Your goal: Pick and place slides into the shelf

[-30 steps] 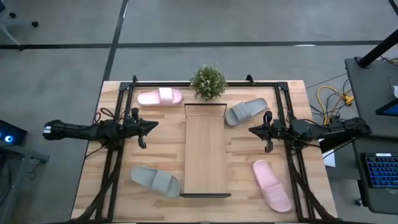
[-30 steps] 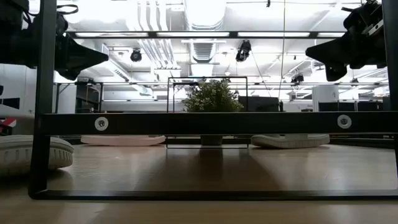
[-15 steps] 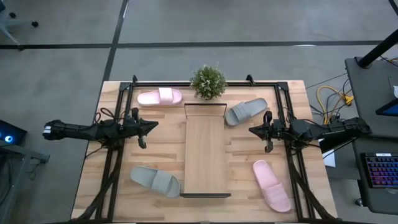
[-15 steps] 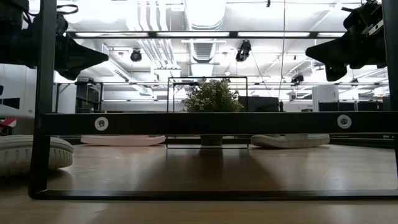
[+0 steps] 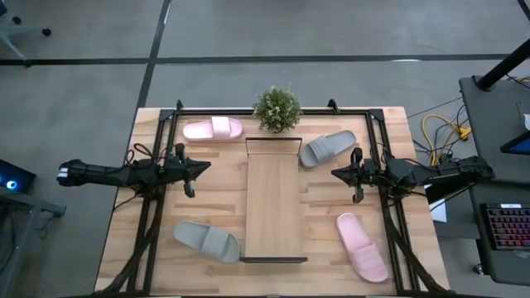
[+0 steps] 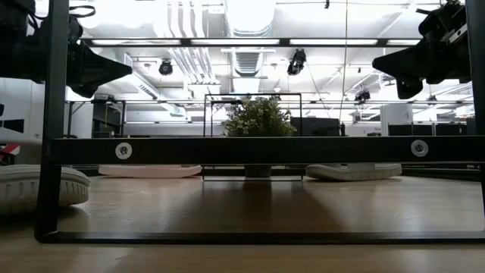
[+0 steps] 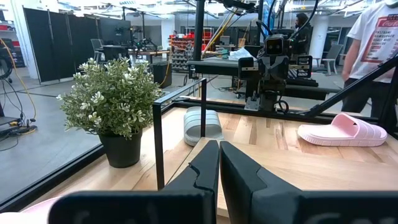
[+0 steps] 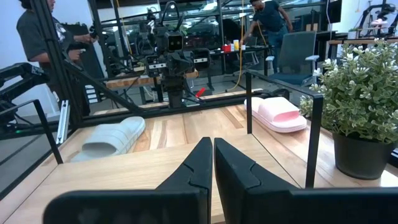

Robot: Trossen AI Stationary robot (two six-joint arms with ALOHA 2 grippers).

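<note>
On the wooden table (image 5: 215, 194), bare shelf (image 5: 274, 207) between closed left hand (image 5: 204, 167) and closed right hand (image 5: 337, 174); grey floor (image 5: 248, 74) around.

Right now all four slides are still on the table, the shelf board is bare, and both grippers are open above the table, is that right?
Not quite: the left gripper and right gripper are shut, fingers pressed together in each wrist view. The rest holds: in the high view two grey slides and two pink slides lie on the table, and the shelf is bare.
</note>
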